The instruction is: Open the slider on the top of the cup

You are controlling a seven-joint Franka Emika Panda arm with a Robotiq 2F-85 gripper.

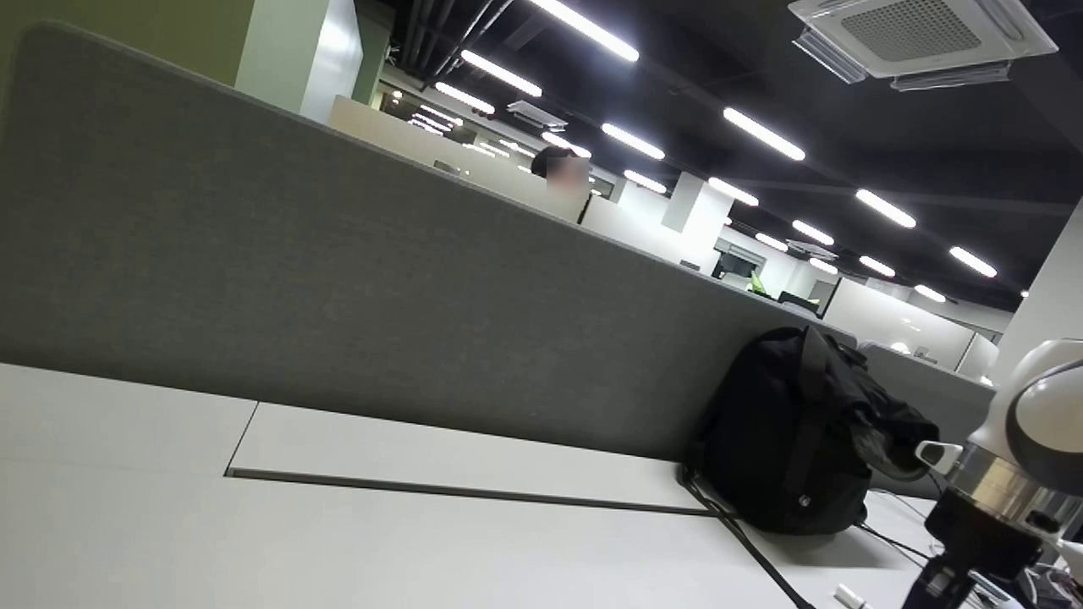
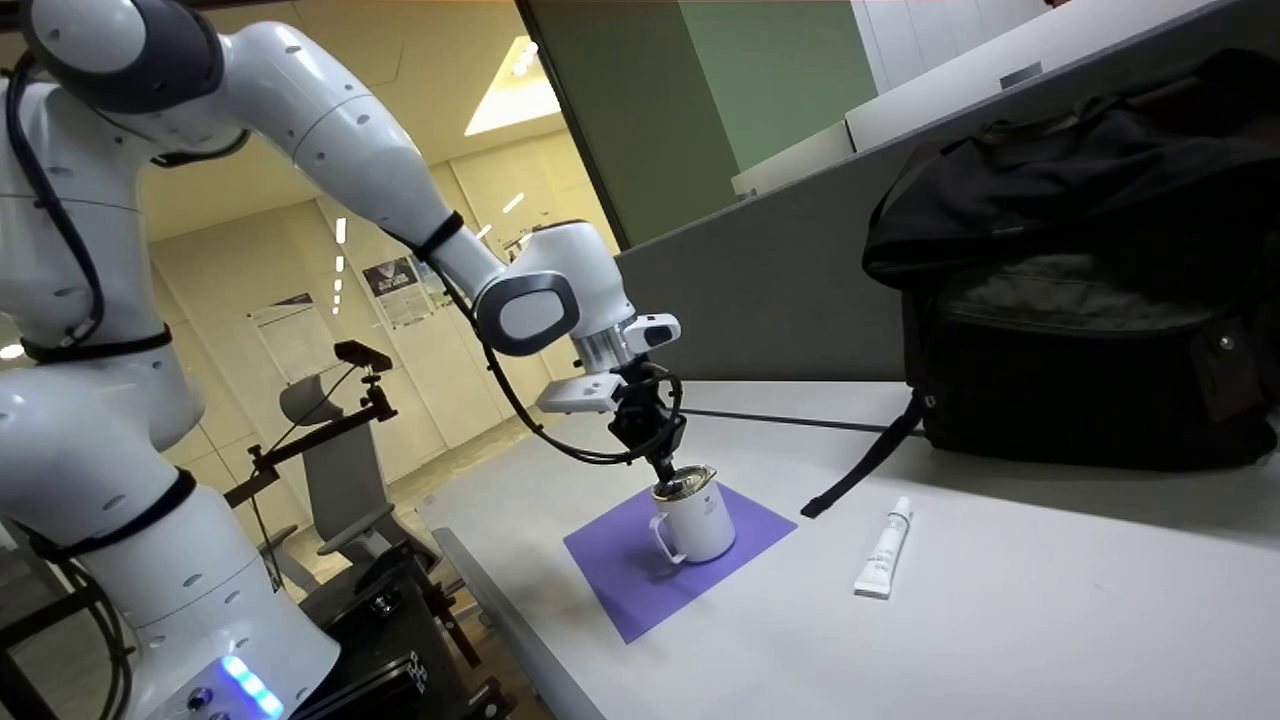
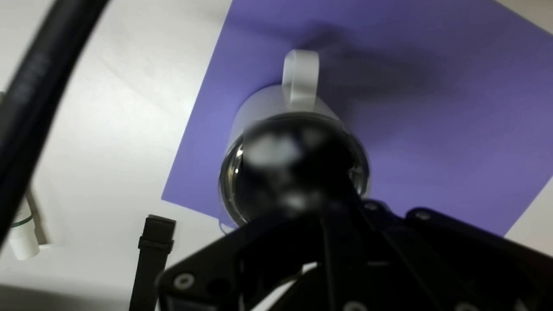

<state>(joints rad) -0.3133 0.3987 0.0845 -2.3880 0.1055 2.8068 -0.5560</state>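
The white cup [image 2: 702, 525] stands upright on a purple sheet [image 2: 625, 580], its handle [image 2: 664, 540] toward the robot base. It has a shiny lid [image 2: 692, 481]. My gripper [image 2: 666, 484] points down with its narrow, shut fingertips at the lid; whether they touch it I cannot tell. In the wrist view the cup [image 3: 261, 108] lies beyond the gripper [image 3: 313, 185], and dark fingers and a blurred patch cover most of the lid [image 3: 229, 172]. The slider is hidden. In an exterior view only the gripper [image 1: 937, 584] shows at the lower right; the cup is out of view.
A black backpack [image 2: 1080, 350] stands against the grey partition [image 2: 780, 300], its strap [image 2: 870, 460] lying toward the cup. A white tube [image 2: 884, 552] lies on the table, also in the wrist view [image 3: 23, 237]. The table edge [image 2: 510, 620] runs near the robot base.
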